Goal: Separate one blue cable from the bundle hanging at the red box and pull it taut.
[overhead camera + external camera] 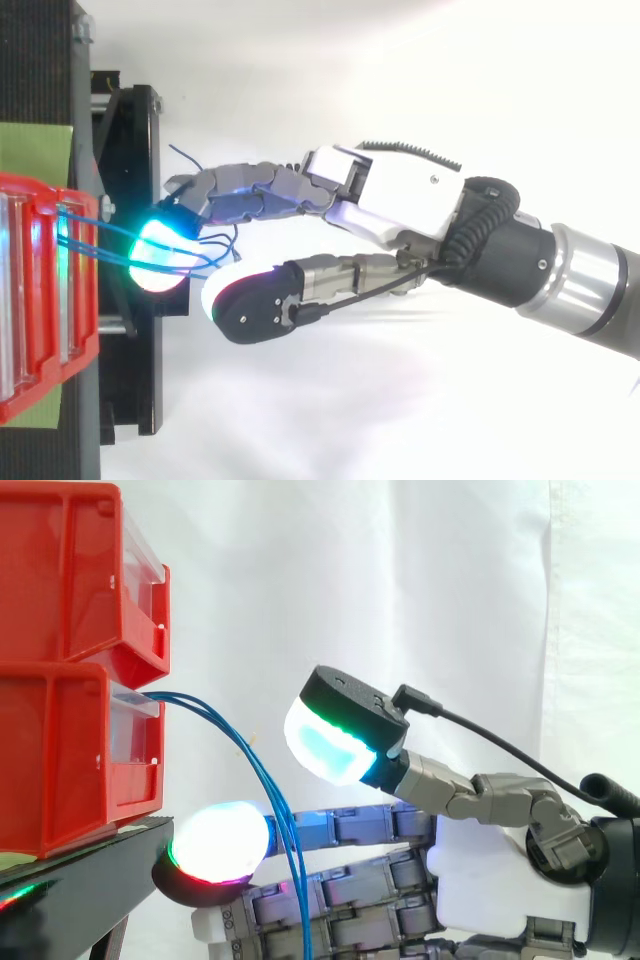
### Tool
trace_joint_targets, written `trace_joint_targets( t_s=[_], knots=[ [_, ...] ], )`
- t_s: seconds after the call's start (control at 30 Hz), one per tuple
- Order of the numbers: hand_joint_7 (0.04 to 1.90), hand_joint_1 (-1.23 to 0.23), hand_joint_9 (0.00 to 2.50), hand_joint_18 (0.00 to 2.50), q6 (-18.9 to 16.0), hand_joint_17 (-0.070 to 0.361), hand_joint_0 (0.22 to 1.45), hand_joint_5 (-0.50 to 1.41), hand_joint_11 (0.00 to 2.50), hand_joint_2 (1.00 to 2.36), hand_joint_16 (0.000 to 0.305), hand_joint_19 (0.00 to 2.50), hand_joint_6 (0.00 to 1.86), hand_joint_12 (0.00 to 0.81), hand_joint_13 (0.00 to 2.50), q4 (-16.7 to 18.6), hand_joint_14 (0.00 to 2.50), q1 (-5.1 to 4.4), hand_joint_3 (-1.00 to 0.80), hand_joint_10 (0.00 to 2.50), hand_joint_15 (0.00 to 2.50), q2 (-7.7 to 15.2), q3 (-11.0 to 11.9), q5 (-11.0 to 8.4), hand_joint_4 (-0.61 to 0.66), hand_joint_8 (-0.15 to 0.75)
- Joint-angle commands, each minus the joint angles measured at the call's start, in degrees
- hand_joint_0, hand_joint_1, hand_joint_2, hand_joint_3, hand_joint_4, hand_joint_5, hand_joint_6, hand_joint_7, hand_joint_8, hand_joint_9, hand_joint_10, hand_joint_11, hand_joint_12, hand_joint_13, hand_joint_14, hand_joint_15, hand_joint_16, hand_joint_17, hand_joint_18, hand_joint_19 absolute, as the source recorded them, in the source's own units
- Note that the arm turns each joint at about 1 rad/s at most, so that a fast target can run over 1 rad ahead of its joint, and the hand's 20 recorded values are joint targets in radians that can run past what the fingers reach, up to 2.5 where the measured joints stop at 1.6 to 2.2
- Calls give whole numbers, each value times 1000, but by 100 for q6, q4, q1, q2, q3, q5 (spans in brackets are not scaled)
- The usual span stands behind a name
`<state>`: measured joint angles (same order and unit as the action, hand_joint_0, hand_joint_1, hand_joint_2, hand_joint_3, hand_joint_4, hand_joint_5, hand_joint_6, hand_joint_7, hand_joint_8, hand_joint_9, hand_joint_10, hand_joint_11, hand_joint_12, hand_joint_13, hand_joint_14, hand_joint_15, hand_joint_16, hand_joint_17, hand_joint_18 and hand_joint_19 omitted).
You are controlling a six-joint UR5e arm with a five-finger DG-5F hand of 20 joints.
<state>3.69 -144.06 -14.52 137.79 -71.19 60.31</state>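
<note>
At left, two red bins (70, 570) stacked on one black stand (90, 865); behind, a white curtain (420, 580). From the lower bin's front, one bundle of blue cables (255, 765), about three strands, exact count hard to tell. Arcing out and down, close together, crossing in front of the fingers (360, 825) in the side view; touching or not, unclear. One hand (480, 880) in from the right, open: fingers stretched toward the stand, thumb (440, 780) raised well above them, nothing clamped. Glowing fingertip (220, 842) just beside the stand's edge.
</note>
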Motion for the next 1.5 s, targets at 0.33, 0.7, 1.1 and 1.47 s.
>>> trace_joint_targets(
  t_s=[0.33, 0.7, 1.1, 1.47],
  knots=[
    [937, -553, 571, 155, 132, 54, 549, -171, 175, 1000, 24, 0, 503, 226, 289, 89, 0, -16, -500, 6, 0, 117, 8, 86, 304, 274],
    [950, -550, 587, 169, -105, 53, 553, -171, 201, 1001, 23, 0, 503, 228, 304, 159, 0, -16, -488, 6, 0, 240, 17, 130, 304, 274],
    [957, -532, 582, 171, -237, 54, 549, -170, 213, 1001, 24, 0, 503, 232, 312, 142, 0, 20, -486, 7, 0, 240, 8, 130, 308, 275],
    [960, -532, 576, 188, -624, 54, 550, -170, 224, 1001, 24, 0, 503, 237, 335, 54, 0, 37, -484, 7, 0, 152, 17, 262, 302, 272]
  ],
)
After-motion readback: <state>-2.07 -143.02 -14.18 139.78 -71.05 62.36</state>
